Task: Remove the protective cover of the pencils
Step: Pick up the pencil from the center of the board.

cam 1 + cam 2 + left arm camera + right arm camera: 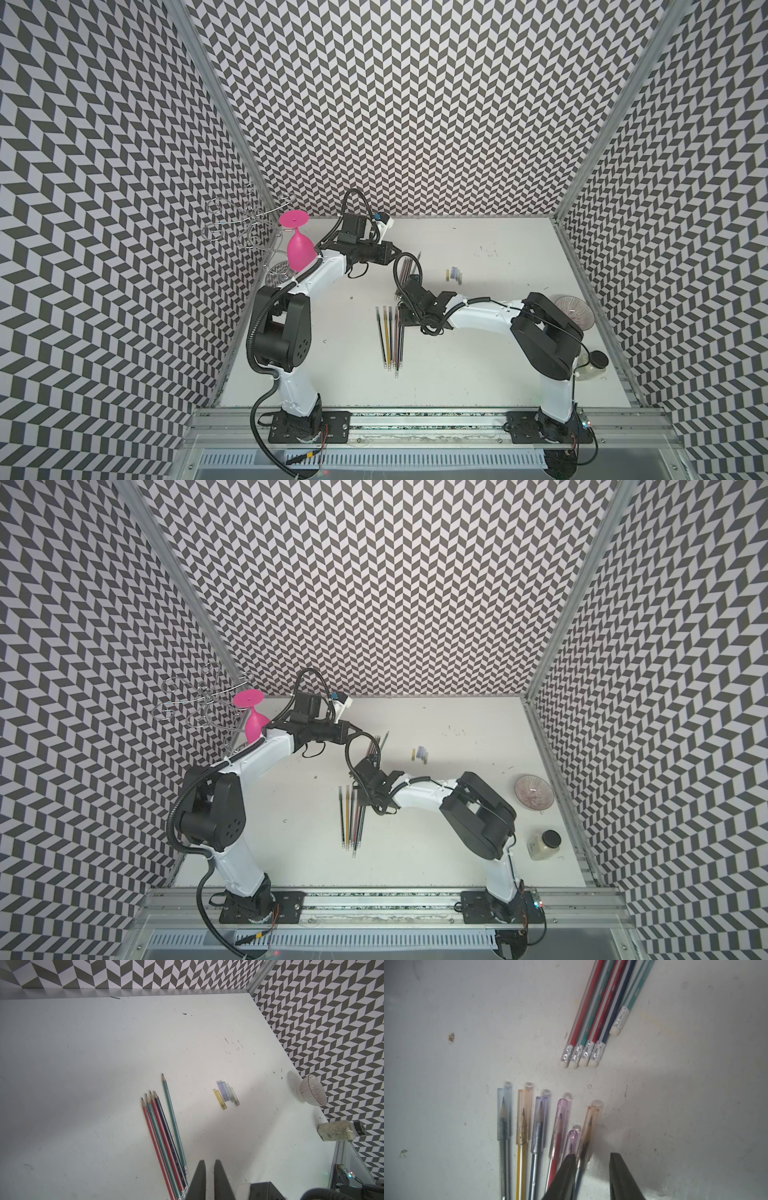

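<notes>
Several pencils with clear tinted covers on their tips lie side by side mid-table, seen in both top views. My right gripper is low over their covered ends, jaws open. An orange-covered pencil lies between the jaws, and one finger overlaps a purple-covered one. Several bare pencils lie farther back. Removed covers rest to their right. My left gripper hovers shut and empty beside the bare pencils' eraser ends.
A pink glass hangs upside down on a wire rack at the back left. A striped bowl and a black-lidded jar stand along the right wall. Patterned walls enclose the white table.
</notes>
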